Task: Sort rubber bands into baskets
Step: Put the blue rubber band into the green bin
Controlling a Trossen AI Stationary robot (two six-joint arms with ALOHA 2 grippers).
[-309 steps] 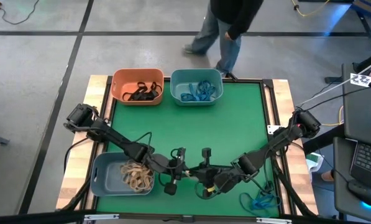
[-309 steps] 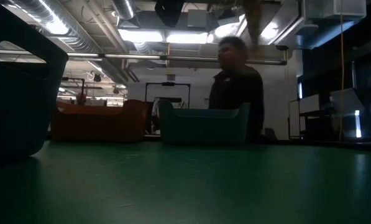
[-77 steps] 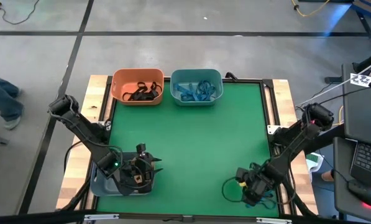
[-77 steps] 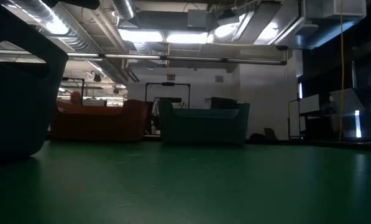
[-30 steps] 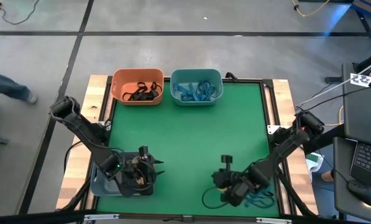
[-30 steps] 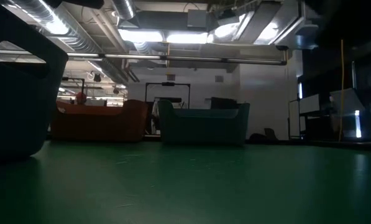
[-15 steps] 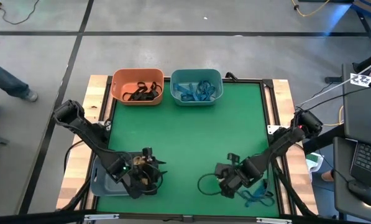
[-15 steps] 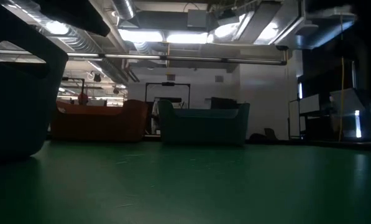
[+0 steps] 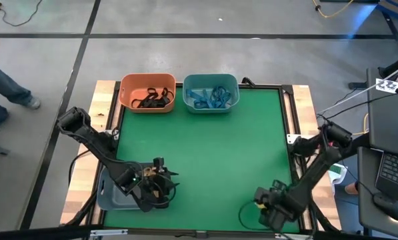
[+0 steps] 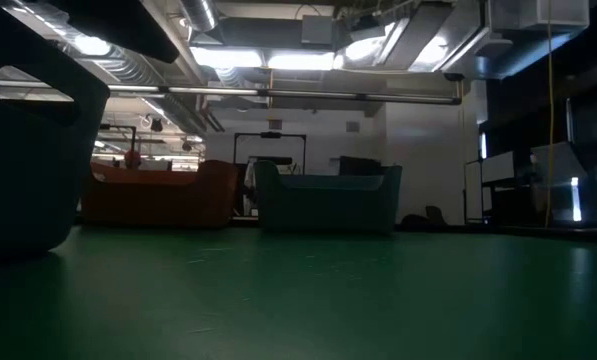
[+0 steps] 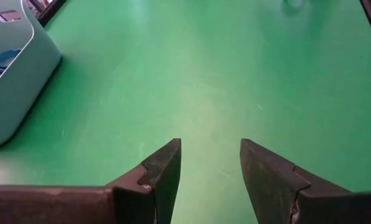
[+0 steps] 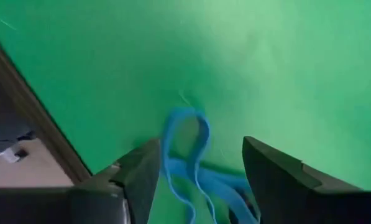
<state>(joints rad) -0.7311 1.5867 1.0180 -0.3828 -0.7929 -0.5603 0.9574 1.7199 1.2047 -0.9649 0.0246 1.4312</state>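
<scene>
Sorting well along, not finished. Left gripper (image 9: 160,189) hovers at grey-blue basket (image 9: 105,193), near-left table corner, fingers (image 11: 163,168) apart, nothing between. Orange basket (image 9: 147,91) at far edge holds black bands (image 9: 153,97); teal basket (image 9: 211,92) beside it holds blue ones. Right gripper (image 9: 269,208) near-right, fingers (image 12: 273,171) spread over blue rubber bands (image 12: 191,158) lying on green mat (image 9: 212,153); those left to move.

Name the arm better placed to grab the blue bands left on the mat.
Right, probably. The right gripper hangs open directly over the blue rubber bands at the mat's near right corner. The left gripper is open and empty, across the table by the grey-blue basket.
</scene>
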